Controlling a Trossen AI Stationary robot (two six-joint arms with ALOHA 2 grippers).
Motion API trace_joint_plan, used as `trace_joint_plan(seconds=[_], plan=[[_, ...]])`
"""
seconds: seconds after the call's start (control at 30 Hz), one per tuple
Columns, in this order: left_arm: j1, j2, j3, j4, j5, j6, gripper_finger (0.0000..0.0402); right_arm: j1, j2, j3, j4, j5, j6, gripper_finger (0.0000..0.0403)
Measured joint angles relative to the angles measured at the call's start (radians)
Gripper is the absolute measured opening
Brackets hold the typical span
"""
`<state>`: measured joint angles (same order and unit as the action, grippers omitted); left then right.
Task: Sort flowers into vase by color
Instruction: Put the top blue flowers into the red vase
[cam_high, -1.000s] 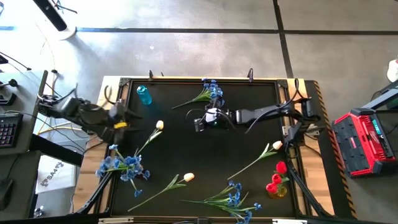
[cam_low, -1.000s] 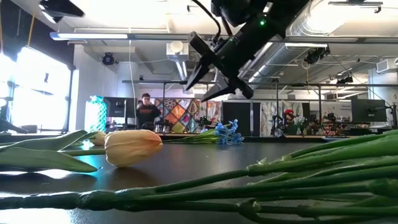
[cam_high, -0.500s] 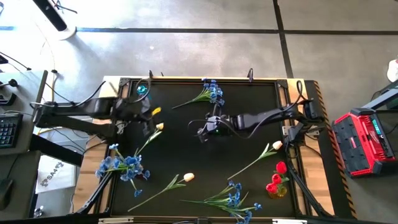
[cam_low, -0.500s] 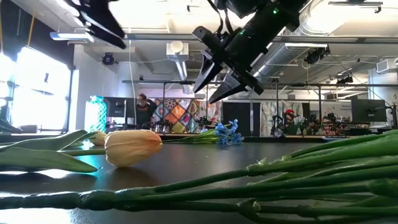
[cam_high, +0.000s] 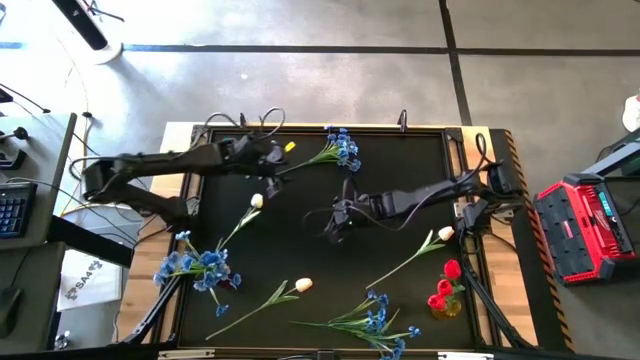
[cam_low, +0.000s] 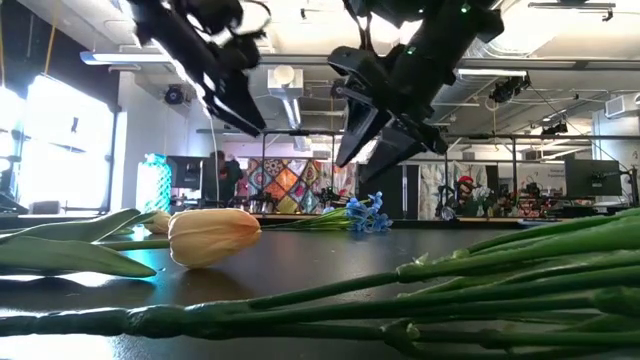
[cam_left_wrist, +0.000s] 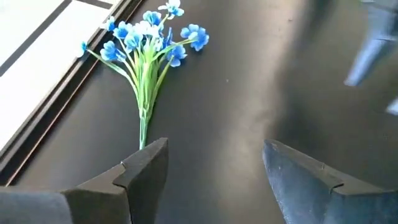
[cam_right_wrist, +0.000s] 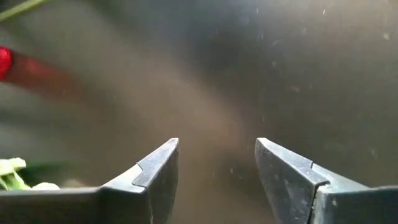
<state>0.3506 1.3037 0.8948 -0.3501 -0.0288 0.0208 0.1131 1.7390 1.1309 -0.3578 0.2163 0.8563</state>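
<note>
A: What's the biggest thing here?

B: The black rectangular table top (cam_high: 400, 170) with its raised rim. Both dark arms reach over it from opposite sides.

A: Where are the grippers?

B: The left gripper (cam_high: 268, 157) hangs above the far left part of the table, its fingers spread wide with nothing between them. In its wrist view it (cam_left_wrist: 214, 163) points at a spray of small blue blossoms on a green stem (cam_left_wrist: 148, 46), which lies flat just ahead near the far rim. The right gripper (cam_high: 338, 222) hovers over the middle of the table, fingers also parted and empty; its wrist view (cam_right_wrist: 216, 155) shows bare black surface below.

A: And the other flowers?

B: A second blue spray (cam_high: 197, 267) stands at the near left edge, a third (cam_high: 375, 320) lies at the near rim. A cream-yellow tulip (cam_high: 255, 201) lies near the left arm, another (cam_high: 302, 285) toward the near side, a third (cam_high: 444, 233) by the right edge. Red tulips (cam_high: 448, 281) stand in a small vessel (cam_high: 446, 305) at the near right corner; its colour is hard to tell.
</note>
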Motion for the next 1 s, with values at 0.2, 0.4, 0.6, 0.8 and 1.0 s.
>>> trace_joint_plan(seconds=[0.2,0.4,0.6,0.8,1.0], plan=[[0.072,0.179,0.0,0.174,0.036,0.059,0.0245,0.029,0.0,0.0,-0.034,0.0,0.008,0.02],[0.162,0.317,0.0,0.293,0.027,0.084,0.0245,0.04,0.0,0.0,-0.048,0.004,0.01,0.02],[0.227,0.412,0.0,0.361,-0.019,0.178,0.0245,0.04,0.0,0.0,-0.049,0.02,0.007,0.02],[0.248,0.498,0.0,0.436,0.024,0.235,0.0245,0.04,0.0,0.0,-0.049,0.022,0.008,0.02],[0.247,0.546,0.0,0.481,0.067,0.244,0.0245,0.039,0.0,0.0,-0.049,0.02,0.011,0.02]])
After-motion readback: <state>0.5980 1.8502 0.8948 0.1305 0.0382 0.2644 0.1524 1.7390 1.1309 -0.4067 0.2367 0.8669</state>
